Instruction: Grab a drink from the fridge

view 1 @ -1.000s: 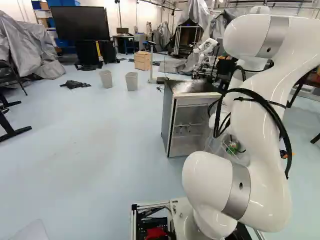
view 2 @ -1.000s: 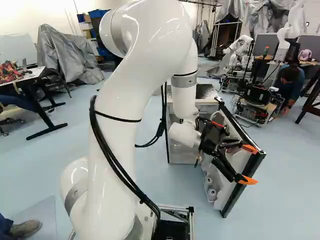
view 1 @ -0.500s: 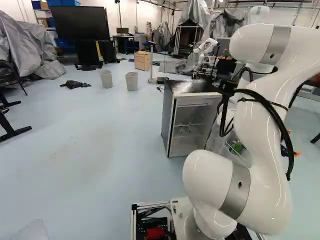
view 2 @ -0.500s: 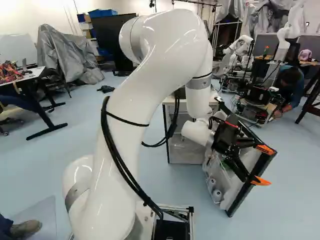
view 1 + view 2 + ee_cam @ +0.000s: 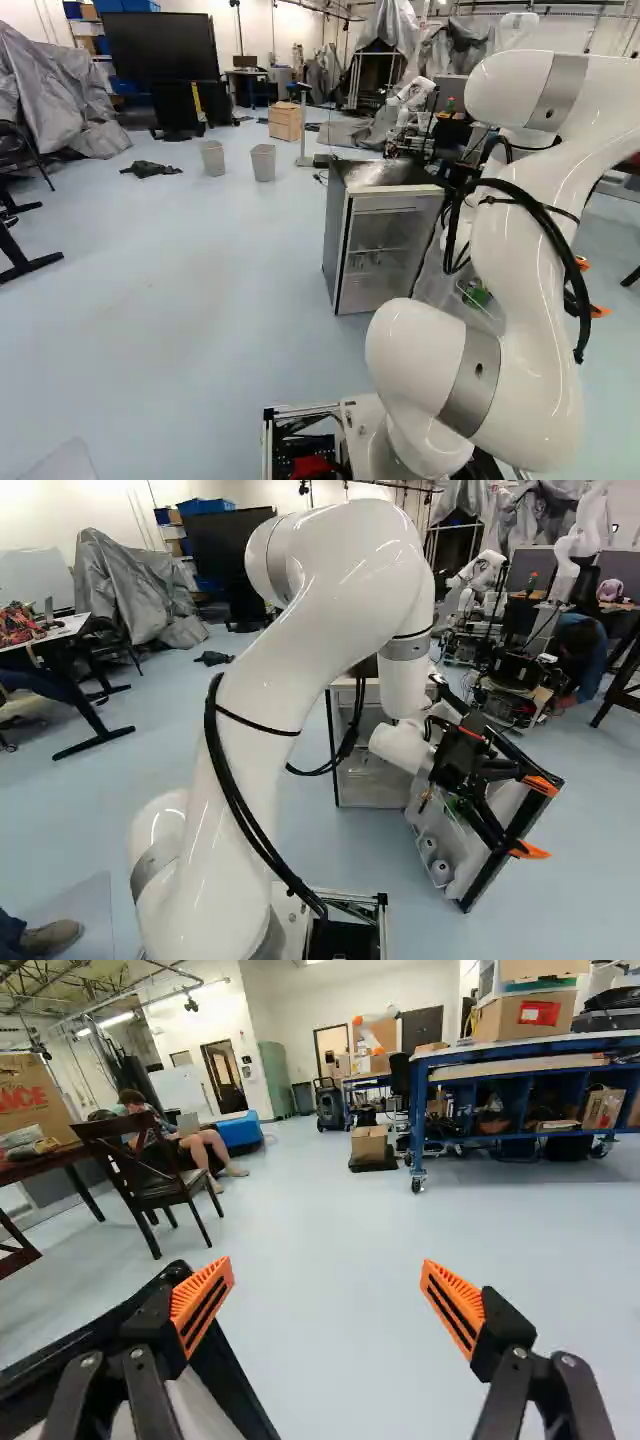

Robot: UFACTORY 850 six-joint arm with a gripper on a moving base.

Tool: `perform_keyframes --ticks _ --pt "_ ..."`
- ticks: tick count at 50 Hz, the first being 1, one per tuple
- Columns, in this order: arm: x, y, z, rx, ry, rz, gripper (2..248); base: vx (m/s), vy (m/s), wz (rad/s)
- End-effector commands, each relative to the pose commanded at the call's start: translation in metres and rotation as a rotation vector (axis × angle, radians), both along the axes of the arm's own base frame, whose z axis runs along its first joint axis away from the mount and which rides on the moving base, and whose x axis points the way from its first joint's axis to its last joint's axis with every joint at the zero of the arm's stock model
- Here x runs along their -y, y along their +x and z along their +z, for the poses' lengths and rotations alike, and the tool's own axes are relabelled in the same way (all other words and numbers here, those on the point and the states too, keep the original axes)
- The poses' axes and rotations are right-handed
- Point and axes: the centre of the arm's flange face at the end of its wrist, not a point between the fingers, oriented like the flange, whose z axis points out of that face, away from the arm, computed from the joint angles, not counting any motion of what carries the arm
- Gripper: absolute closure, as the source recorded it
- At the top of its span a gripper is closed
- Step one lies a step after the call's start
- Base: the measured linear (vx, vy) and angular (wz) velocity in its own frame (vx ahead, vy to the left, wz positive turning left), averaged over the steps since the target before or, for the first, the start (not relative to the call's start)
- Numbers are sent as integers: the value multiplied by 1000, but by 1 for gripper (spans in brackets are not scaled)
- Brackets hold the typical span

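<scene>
In the right base view my gripper (image 5: 536, 818) reaches over the swung-out fridge door (image 5: 487, 875), at its free edge. Two pale round ends (image 5: 440, 869) show low in the door's shelf. The small fridge (image 5: 338, 240) stands ahead, its interior facing the base. Something green (image 5: 478, 295) sits behind a clear door bin, partly hidden by the arm. In the wrist view my gripper (image 5: 328, 1295) has its orange-padded fingers wide apart with nothing between them, and one finger overlaps the door's black frame (image 5: 238, 1390). Whether they touch is unclear.
A dark chair (image 5: 160, 1175) with a seated person behind it and a blue workbench (image 5: 520, 1100) stand farther off ahead of the gripper. Two bins (image 5: 263, 162) are beyond the fridge. Another robot (image 5: 484, 580) stands at the back.
My arm has moved rightward in the right base view, the gripper staying open. The fridge door has swung wider with it, while the fridge body and the base have stayed put.
</scene>
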Motion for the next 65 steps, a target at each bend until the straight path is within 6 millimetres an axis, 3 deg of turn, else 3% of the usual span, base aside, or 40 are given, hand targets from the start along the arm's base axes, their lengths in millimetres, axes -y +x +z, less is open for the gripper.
perform_keyframes --ticks 26,65 --pt "-51 -27 5 -72 39 137 3 0 0 0" --pt "-129 -43 17 -170 35 627 3 0 0 0"
